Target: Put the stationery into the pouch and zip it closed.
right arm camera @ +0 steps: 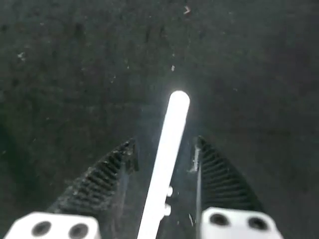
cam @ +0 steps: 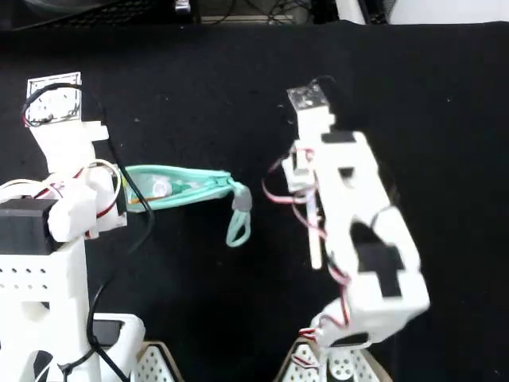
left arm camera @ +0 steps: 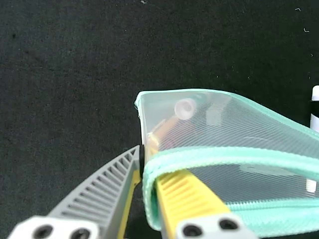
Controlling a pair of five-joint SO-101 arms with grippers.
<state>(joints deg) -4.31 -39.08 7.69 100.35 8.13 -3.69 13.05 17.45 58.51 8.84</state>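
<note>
Pouch [cam: 183, 185] is laid on the black table [cam: 175, 95] between the 2 arms, with its strap loop [cam: 238, 227] trailing toward the right arm. The end nearest the left arm is pinched by the left gripper [left arm camera: 144, 167]: the yellow finger [left arm camera: 187, 196] appears to be tucked under the teal rim, and the grey finger [left arm camera: 102, 196] is set outside the end wall. 2 items can be made out through the mesh, a white cap [left arm camera: 185, 107] and something orange [left arm camera: 158, 135].

A white pen [right arm camera: 172, 129] is seen well apart from the pouch. The right gripper [right arm camera: 164, 144] is placed astride it with jaws spread, a gap left on each side. The step in hand is judged to be the pick of this pen. The jaws should be closed squarely on the barrel, near its middle, so that it is not tipped when lifted. The pen is best brought in lengthwise, since a crosswise entry would likely be caught on the rim.
</note>
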